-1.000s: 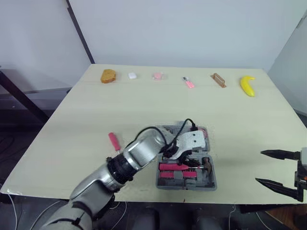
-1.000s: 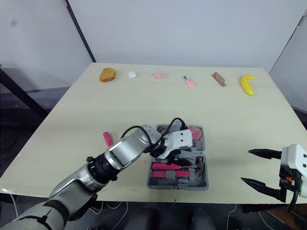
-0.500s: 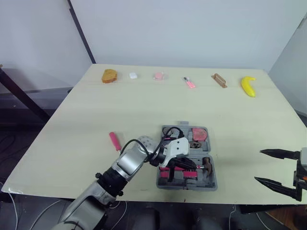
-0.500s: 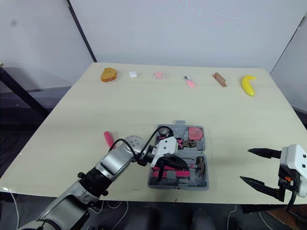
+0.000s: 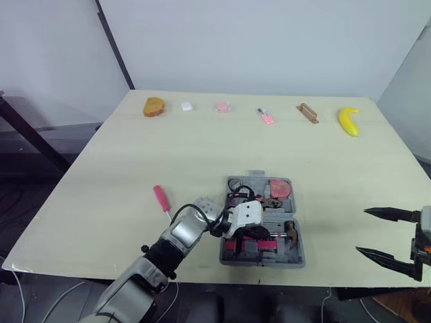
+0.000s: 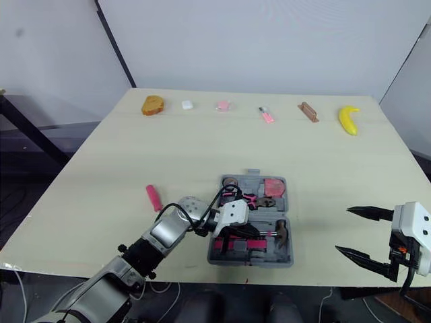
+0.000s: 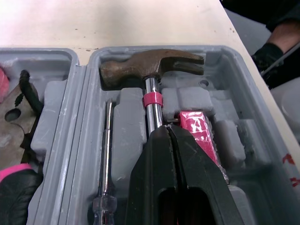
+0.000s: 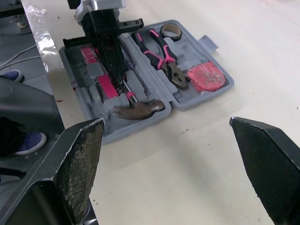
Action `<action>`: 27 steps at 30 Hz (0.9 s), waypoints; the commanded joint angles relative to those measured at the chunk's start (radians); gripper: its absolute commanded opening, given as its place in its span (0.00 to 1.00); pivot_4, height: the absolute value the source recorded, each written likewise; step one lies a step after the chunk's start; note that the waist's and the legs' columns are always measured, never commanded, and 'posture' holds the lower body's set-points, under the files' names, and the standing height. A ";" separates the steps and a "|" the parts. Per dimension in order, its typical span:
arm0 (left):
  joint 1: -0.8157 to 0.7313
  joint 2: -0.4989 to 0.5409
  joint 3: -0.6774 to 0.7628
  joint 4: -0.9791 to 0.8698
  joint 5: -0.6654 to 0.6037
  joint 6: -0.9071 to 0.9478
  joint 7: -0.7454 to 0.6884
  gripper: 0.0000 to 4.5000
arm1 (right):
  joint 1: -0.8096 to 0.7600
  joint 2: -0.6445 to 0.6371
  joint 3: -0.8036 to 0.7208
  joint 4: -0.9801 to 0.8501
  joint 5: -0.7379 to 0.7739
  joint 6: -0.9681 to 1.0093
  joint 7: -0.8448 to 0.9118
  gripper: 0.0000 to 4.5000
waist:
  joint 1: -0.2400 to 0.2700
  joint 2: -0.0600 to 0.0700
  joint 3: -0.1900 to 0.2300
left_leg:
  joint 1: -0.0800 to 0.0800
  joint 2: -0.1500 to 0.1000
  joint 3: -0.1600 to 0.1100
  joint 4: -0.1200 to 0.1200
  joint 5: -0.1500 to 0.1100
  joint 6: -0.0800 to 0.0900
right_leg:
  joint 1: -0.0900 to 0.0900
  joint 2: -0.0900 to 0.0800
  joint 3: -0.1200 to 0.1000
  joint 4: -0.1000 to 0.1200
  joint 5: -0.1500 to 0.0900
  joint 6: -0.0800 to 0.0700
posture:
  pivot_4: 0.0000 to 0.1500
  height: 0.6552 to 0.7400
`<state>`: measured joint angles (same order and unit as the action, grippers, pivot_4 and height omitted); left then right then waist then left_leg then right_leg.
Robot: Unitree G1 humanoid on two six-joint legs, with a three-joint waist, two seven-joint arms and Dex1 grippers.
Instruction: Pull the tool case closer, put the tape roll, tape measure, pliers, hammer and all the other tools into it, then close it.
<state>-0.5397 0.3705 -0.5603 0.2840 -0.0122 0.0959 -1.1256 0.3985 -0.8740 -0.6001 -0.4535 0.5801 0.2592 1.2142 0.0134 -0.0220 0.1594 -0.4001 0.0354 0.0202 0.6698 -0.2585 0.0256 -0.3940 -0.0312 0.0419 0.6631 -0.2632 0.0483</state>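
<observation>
The grey tool case (image 5: 301, 254) lies open near the table's front edge. Its near half holds the hammer (image 7: 150, 65) and a thin screwdriver (image 7: 107, 140). The far half holds the pink-handled pliers (image 8: 161, 51), the tape roll (image 8: 171, 30) and the pink tape measure (image 8: 205, 77). My left gripper (image 7: 165, 129) is shut, its tips resting on top of the hammer's shaft and pink handle, which run on under the fingers. A pink-handled screwdriver (image 5: 160, 198) lies on the table left of the case. My right gripper (image 5: 363, 233) hangs open off the table's right front corner.
Along the far edge sit a bread slice (image 5: 153, 106), a white block (image 5: 186, 106), two small pink items (image 5: 221, 106) (image 5: 264, 116), a wooden block (image 5: 306, 112) and a banana (image 5: 347, 120). The case stands close to the front edge.
My left gripper has shut and drawn back from the case's middle toward its near half, down onto the hammer's handle. The right gripper has stayed put.
</observation>
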 commanded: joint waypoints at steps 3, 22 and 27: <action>0.042 0.026 -0.055 0.117 0.115 -0.028 0.015 0.01 | -0.015 0.000 0.008 -0.019 0.011 -0.002 -0.008 1.00 | 0.000 0.001 -0.005 | 0.001 0.000 0.000 0.000 0.000 0.000 | 0.001 0.000 0.000 0.000 0.000 0.000 | 1.00 1.00; 0.232 0.034 0.435 -0.267 -0.257 0.267 0.195 0.01 | -0.210 0.268 0.328 -0.122 -0.039 0.091 -0.400 1.00 | -0.027 0.004 -0.009 | 0.015 0.004 -0.002 -0.002 0.000 0.000 | 0.014 0.000 -0.001 -0.001 0.000 -0.001 | 1.00 1.00; 0.355 0.041 0.641 -0.366 -0.319 0.219 0.324 0.01 | -0.350 0.401 0.471 -0.016 -0.145 0.017 -0.501 1.00 | -0.025 0.005 -0.008 | 0.013 0.003 0.000 -0.003 0.000 0.000 | 0.011 -0.003 0.000 -0.001 0.000 0.000 | 1.00 1.00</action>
<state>-0.2126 0.4079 0.0184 -0.0261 -0.2913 0.3337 -0.8324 0.0779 -0.4969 -0.1421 -0.4926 0.4541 0.3299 0.7407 -0.0113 -0.0171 0.1514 -0.3878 0.0388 0.0204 0.6665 -0.2588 0.0257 -0.3840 -0.0342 0.0418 0.6619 -0.2635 0.0480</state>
